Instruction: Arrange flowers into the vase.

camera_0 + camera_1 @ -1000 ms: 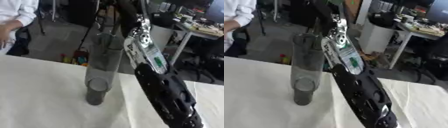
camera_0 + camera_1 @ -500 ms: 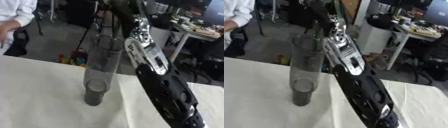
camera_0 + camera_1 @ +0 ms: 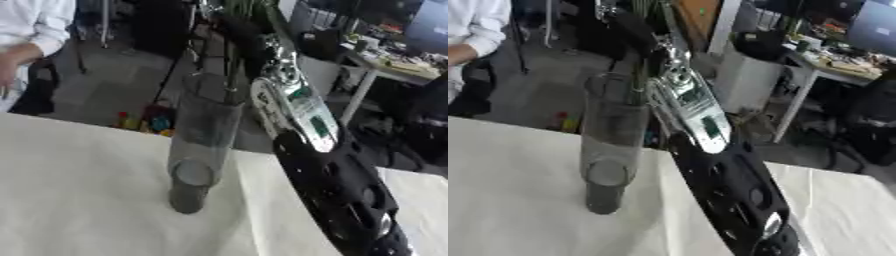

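Observation:
A tall clear glass vase [image 3: 203, 145] with a dark base stands upright on the white table [image 3: 79, 200]. My right arm [image 3: 337, 195] rises from the lower right corner, black with a silver forearm, and passes just right of the vase. Its dark right hand [image 3: 636, 27] is above the vase mouth, shut on green flower stems [image 3: 646, 7] that run out of the top of the view. One thin stem [image 3: 232, 80] hangs down from the hand into the mouth of the vase. The blooms are out of view. My left hand does not show.
The table's far edge [image 3: 105, 131] runs just behind the vase. Beyond it are a grey floor, some small coloured things [image 3: 144, 122], and cluttered desks [image 3: 833, 60] at the back right. White cloth stretches left and in front of the vase.
The right hand has come down a little over the vase, and the thin stem now reaches lower into its mouth. The vase has stayed in place.

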